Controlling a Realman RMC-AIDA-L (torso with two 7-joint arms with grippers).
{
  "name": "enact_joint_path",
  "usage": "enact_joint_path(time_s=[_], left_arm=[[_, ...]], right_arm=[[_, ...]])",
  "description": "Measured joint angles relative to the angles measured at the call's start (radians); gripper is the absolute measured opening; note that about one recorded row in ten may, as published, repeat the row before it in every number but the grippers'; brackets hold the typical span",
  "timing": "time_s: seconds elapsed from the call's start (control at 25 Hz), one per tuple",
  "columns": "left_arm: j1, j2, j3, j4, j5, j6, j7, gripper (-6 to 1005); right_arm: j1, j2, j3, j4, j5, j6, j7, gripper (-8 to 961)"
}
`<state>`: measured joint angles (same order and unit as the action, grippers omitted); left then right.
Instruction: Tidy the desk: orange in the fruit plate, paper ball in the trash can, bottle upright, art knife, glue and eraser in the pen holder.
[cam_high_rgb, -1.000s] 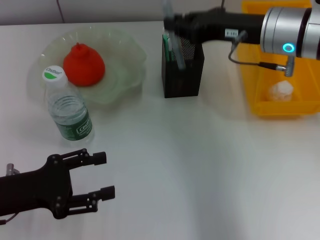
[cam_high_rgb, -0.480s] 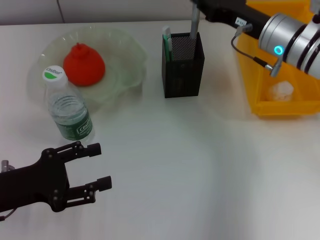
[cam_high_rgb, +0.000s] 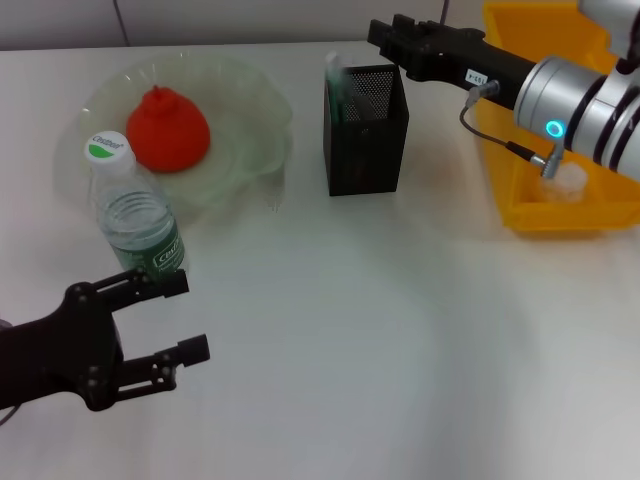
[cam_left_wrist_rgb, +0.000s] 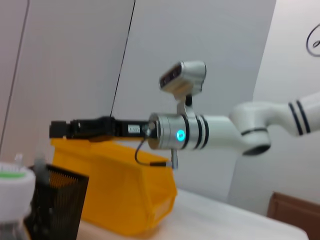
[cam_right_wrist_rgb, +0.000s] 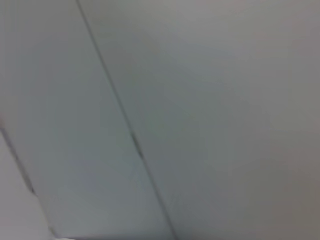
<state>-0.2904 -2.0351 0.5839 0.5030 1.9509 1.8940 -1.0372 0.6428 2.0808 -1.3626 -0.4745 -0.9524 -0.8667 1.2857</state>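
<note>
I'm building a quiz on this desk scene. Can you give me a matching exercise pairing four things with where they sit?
Things:
1. orange
2. bottle
3. paper ball
4. pen holder

Places:
a. in the yellow bin
b. on the fruit plate
c. between plate and bin
d. upright, just in front of the plate

Pairs: 1-b, 2-d, 3-a, 4-c
</note>
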Motion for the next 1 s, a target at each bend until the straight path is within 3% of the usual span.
enact_joint_path(time_s=[0.24,0.36,0.4,0.44,0.48,0.52,0.6,0.8,1.0], left_arm=[[0.000,0.010,-0.039,0.000,0.000,0.040,-0.018,782],[-0.003,0.021,-0.061,0.000,0.000,0.062,-0.050,781],[-0.007,0.033,-0.066,0.000,0.000,0.078,-0.081,781],[-0.007,0.033,-0.066,0.000,0.000,0.078,-0.081,783],[-0.010,0.041,-0.059,0.000,0.002,0.092,-0.101,785],[-0.010,0.041,-0.059,0.000,0.002,0.092,-0.101,787],[-0.019,0.054,-0.011,0.012,0.002,0.117,-0.149,791],[-0.023,0.049,0.052,0.059,0.000,0.118,-0.192,792],[-0.028,0.050,0.056,0.066,0.006,0.103,-0.184,793]], right_arm=[[-0.089,-0.013,0.009,-0.105,-0.001,-0.146,0.033,488],[-0.153,-0.043,0.020,-0.161,-0.017,-0.316,0.038,553],[-0.189,-0.066,0.029,-0.189,-0.058,-0.449,0.040,574],[-0.189,-0.066,0.029,-0.189,-0.058,-0.449,0.040,596],[-0.229,-0.078,0.046,-0.225,-0.165,-0.590,0.012,617],[-0.229,-0.078,0.046,-0.225,-0.165,-0.590,0.012,639],[-0.284,-0.066,0.097,-0.258,-0.361,-0.737,-0.028,680],[-0.310,-0.039,0.124,-0.227,-0.540,-0.821,-0.087,780],[-0.310,-0.029,0.118,-0.204,-0.584,-0.842,-0.123,833]])
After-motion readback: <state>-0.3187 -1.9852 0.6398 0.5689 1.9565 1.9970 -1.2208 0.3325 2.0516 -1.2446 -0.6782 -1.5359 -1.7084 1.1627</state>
